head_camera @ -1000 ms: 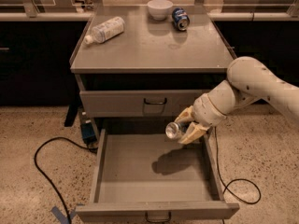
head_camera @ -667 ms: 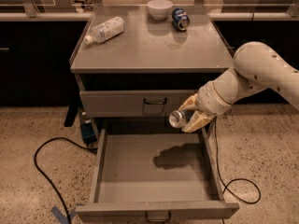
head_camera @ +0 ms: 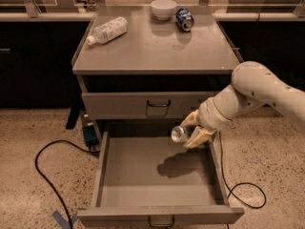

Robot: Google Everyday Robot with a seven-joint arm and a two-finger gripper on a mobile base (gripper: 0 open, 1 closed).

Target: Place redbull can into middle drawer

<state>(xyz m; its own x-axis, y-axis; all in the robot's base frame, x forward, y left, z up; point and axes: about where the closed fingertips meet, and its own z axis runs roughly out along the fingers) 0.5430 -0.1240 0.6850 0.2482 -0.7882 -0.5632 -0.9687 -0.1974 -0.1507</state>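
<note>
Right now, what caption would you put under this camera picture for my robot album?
The gripper holds the redbull can over the open middle drawer, not yet set down.

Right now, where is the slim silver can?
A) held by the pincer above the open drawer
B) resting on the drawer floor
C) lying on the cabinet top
A: the pincer grips the redbull can above the open middle drawer, its shadow on the floor.
</note>
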